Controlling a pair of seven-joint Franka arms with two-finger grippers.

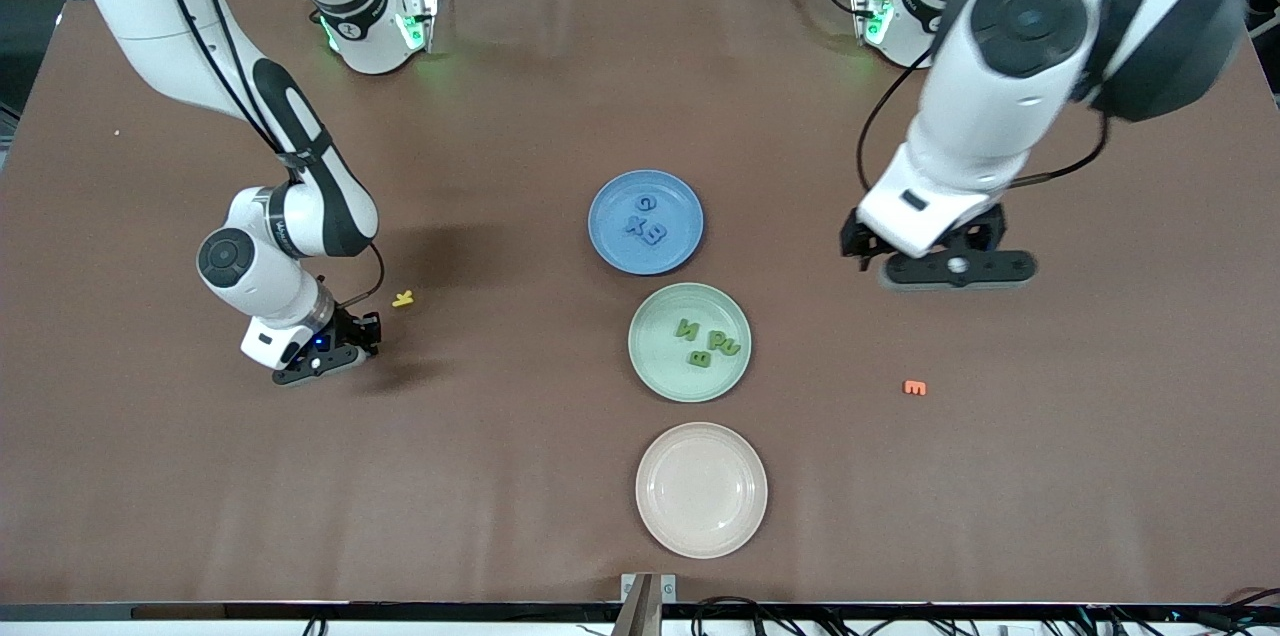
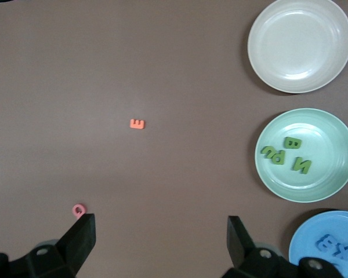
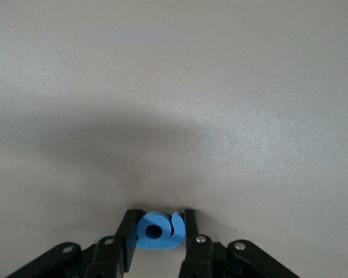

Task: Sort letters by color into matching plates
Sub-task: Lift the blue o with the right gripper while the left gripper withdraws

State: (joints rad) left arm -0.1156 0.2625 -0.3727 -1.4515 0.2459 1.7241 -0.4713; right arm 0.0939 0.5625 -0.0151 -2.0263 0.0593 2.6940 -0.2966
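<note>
While three plates lie in a row along the middle of the table, only two carry letters. The blue plate (image 1: 645,221), farthest from the front camera, holds three blue letters (image 1: 646,221). The mint green plate (image 1: 689,342), next in the row, holds four green letters (image 1: 705,340). The cream-pink plate (image 1: 701,489), nearest the front camera, holds none.

At the right arm's end of the table, the right gripper (image 1: 325,363) is down at the cloth with its fingers (image 3: 192,234) clamped on a blue letter (image 3: 159,230), which sits squarely between the pads. A yellow letter (image 1: 402,298) lies on the cloth just beside this gripper, slightly farther from the front camera.

At the left arm's end, the left gripper (image 1: 957,268) hangs above the table with its fingers (image 2: 81,238) spread wide and nothing between them. A pink letter (image 2: 78,210) lies on the cloth almost under one fingertip. An orange letter (image 1: 914,387) lies well apart from this gripper, nearer the front camera, with the mint green plate off to one side of it.
</note>
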